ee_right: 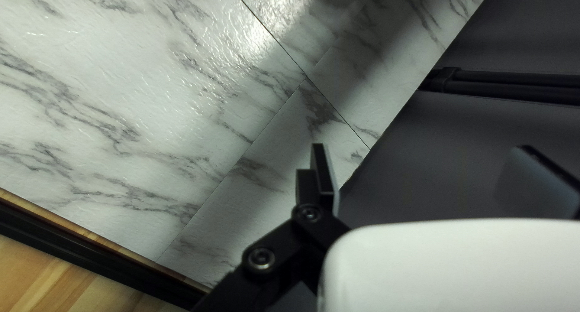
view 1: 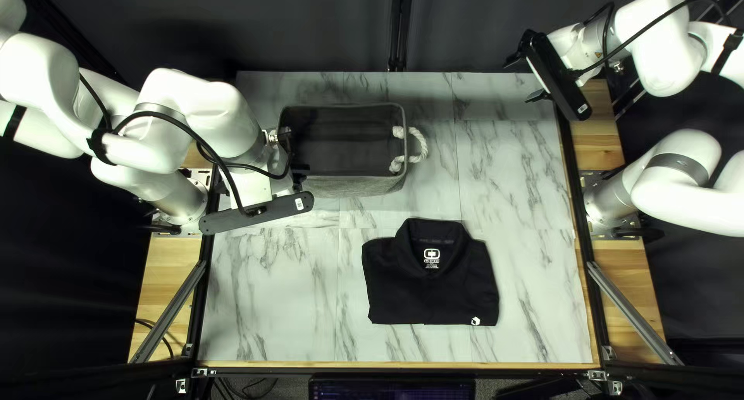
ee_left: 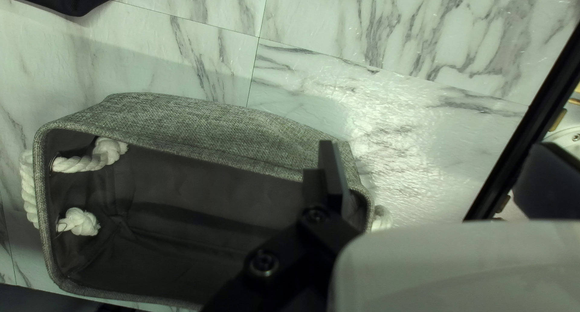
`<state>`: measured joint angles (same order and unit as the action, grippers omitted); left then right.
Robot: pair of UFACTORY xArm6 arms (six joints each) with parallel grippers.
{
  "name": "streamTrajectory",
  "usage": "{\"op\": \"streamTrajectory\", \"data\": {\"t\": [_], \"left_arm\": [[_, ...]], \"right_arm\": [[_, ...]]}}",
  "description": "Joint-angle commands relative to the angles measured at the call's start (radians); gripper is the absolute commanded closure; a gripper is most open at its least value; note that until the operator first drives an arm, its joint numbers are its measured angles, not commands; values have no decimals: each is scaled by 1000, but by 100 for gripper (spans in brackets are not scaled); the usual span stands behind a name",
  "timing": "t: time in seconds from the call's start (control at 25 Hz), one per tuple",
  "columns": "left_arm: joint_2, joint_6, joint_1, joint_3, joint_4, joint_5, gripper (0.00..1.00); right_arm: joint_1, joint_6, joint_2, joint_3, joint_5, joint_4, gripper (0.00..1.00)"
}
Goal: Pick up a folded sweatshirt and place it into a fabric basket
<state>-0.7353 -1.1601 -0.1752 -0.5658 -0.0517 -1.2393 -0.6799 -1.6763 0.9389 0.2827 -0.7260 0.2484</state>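
The black folded collared garment (view 1: 430, 287) was laid flat on the white marble-patterned tabletop (view 1: 271, 299), collar turned toward the table's far edge. Its longer side was aligned across the top left view, roughly parallel to the long sides of the grey woven-fabric basket with white rope handles (view 1: 356, 187). It was placed nearer the table's near edge than the basket, and somewhat to the right.

The left end effector (ee_left: 438, 161) was held at the basket's left end, its fingers spread and nothing grasped; whether the basket's wall was touched could not be told. From there the garment was found diagonally, toward the near edge and the right. The right end effector (ee_right: 421, 158) was likewise released and empty, held near the table's far right corner, with the garment toward the near edge and the left.

Of the two, the left was judged the nearer, though the garment was set closer to the right arm's base. If the pick was to be made by the right arm, a long diagonal approach would be needed, and the garment's right side would probably be met first; folds might be loosened by a one-sided pinch.
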Motion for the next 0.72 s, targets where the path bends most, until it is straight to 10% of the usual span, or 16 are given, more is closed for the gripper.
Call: {"op": "streamTrajectory", "data": {"t": [0.04,0.72], "left_arm": [[0,0,0,0,0,0,0],[0,0,0,0,0,0,0]], "right_arm": [[0,0,0,0,0,0,0],[79,121,61,-12,-34,-88,0]]}}
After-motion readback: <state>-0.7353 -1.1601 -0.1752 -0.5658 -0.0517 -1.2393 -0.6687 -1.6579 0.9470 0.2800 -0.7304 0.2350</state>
